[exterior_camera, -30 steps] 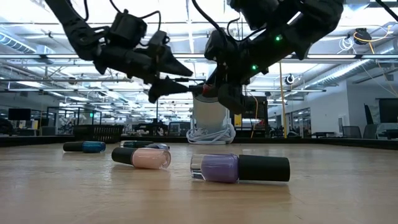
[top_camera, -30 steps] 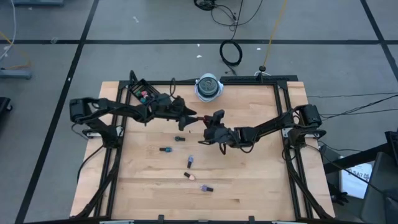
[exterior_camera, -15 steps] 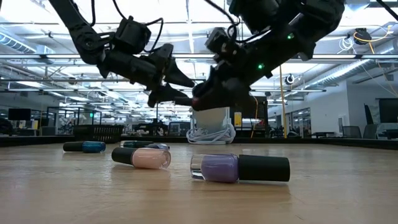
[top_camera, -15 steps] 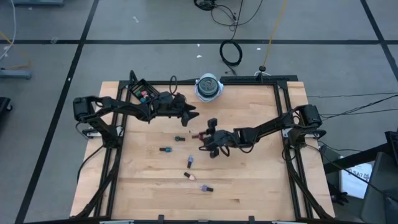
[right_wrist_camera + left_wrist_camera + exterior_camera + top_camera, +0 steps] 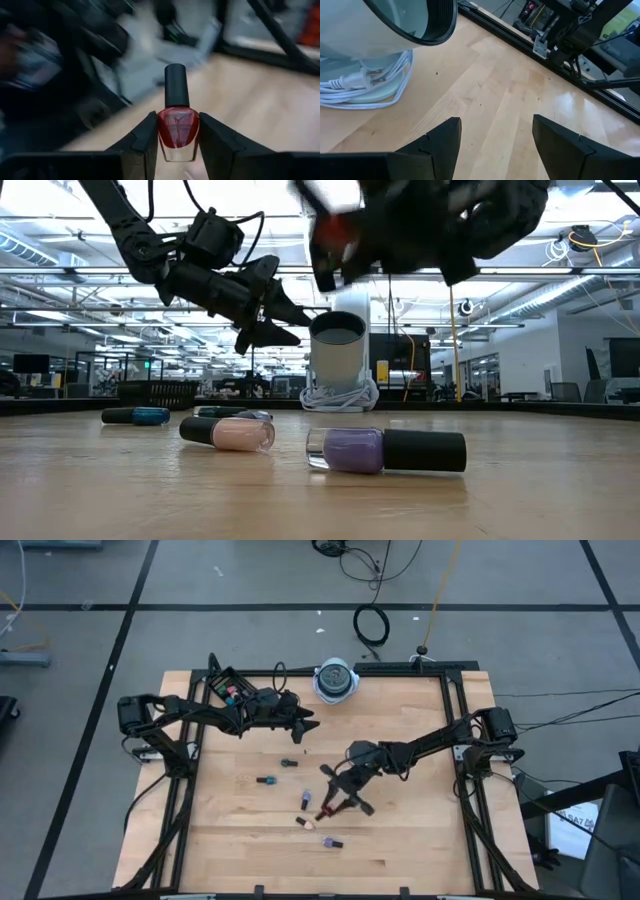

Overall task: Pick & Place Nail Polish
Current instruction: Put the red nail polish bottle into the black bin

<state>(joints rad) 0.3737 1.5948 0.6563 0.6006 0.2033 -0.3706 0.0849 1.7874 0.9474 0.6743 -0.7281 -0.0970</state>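
Observation:
My right gripper (image 5: 331,806) hangs over the middle of the table, shut on a red nail polish bottle (image 5: 178,131) with a black cap (image 5: 176,85). It shows as a blur at the top of the low view (image 5: 335,235). My left gripper (image 5: 305,725) stands open in the air at the far left-centre, with nothing between its fingers (image 5: 495,125). Several more nail polish bottles lie on their sides on the table: dark (image 5: 289,763), teal (image 5: 265,781), purple (image 5: 306,800), pink (image 5: 303,823) and purple (image 5: 332,842). My right gripper pinches the red bottle's glass body (image 5: 178,145) between its two fingers (image 5: 147,135), one on each side. The black cap sticks out past the fingertips, in line with the fingers. The fingers point slanting toward the table's near left. The bottle is lifted clear of the table.
A small black box (image 5: 228,690) with bottles in it stands at the far left. A tall, hollow white cylinder (image 5: 336,680) with a coiled cord at its base sits at the far edge, close to my left gripper. Bare wood lies on the table's right half and along the near edge.
My right gripper has swung away from my left gripper toward the table's near edge, turning its wrist about as it went, and still carries the red bottle clear of the table. The bottles on the table have stayed put.

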